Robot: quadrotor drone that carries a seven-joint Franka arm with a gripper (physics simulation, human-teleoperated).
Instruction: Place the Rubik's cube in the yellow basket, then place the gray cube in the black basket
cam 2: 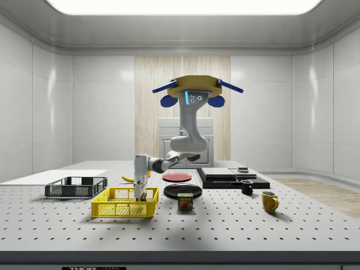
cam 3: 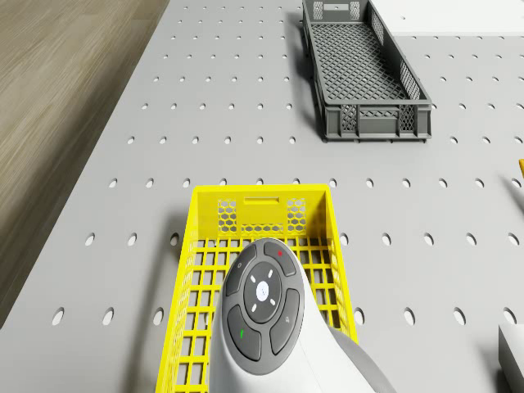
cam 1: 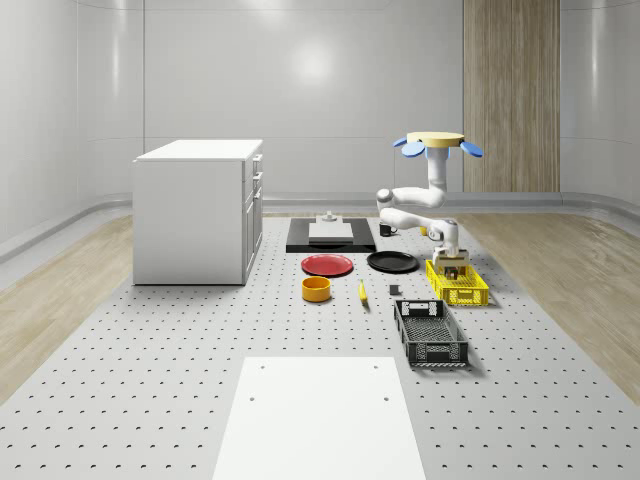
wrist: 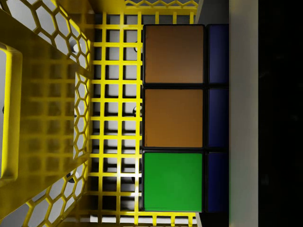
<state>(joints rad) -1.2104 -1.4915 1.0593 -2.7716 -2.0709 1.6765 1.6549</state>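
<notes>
My drone [cam 1: 435,142] hovers beyond the far end of the yellow basket [cam 1: 470,292], with the arm bent down into it. The gripper [cam 1: 455,268] [cam 2: 140,194] sits low inside the yellow basket [cam 2: 115,209], shut on the Rubik's cube [wrist: 174,118], whose orange, green and blue tiles show just above the yellow mesh floor [wrist: 113,123]. The arm [cam 3: 262,327] hides the cube from the drone view, over the yellow basket [cam 3: 260,196]. The small gray cube [cam 1: 395,291] [cam 3: 514,352] lies on the table to the whole-scene view's left of the yellow basket. The black basket [cam 1: 430,335] [cam 3: 364,70] stands nearer the whole-scene camera.
A banana [cam 1: 362,291], an orange bowl [cam 1: 316,289], a red plate [cam 1: 327,264] and a black plate [cam 1: 392,262] lie left of the baskets. A white cabinet [cam 1: 200,210] stands at far left. Two mugs [cam 2: 270,201] sit at the side view's right, and a can at its middle.
</notes>
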